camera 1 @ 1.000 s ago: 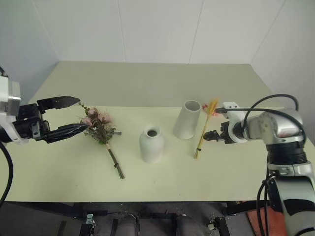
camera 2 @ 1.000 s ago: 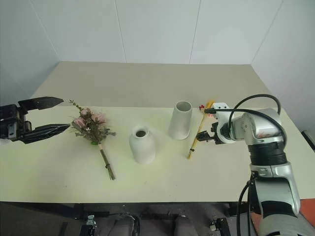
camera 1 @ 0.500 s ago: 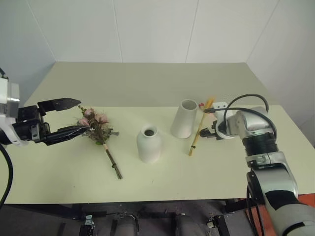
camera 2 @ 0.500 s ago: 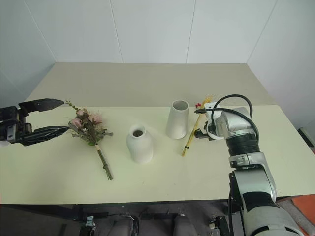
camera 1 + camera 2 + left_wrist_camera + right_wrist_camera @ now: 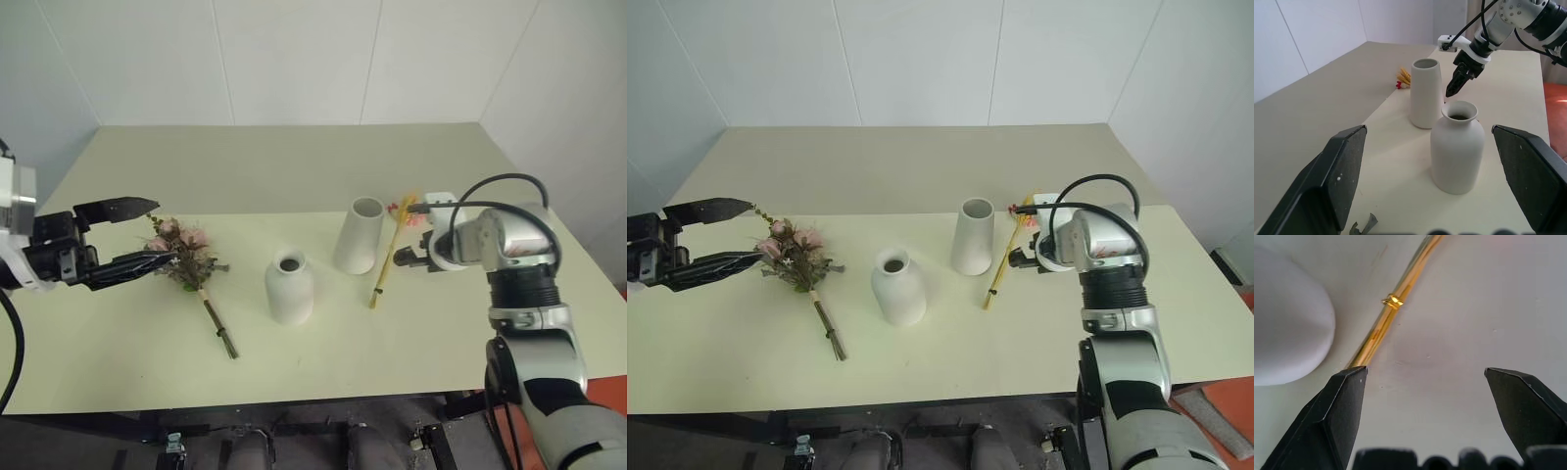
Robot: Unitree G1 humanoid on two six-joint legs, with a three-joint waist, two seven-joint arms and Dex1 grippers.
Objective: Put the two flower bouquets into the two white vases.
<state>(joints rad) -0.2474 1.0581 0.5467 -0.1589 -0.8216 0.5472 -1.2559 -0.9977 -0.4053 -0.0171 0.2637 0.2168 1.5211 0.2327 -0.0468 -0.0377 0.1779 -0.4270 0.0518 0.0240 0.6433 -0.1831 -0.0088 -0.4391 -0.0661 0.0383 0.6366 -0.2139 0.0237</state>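
Pale green table (image 5: 294, 166) against white panelled walls (image 5: 294, 59), orange patch of floor (image 5: 1225, 411) at right

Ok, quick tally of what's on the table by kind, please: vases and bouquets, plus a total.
Vases: 2, the short vase and the tall vase
Bouquets: 2, the rose bunch and the yellow bundle, both lying on the table
Total: 4
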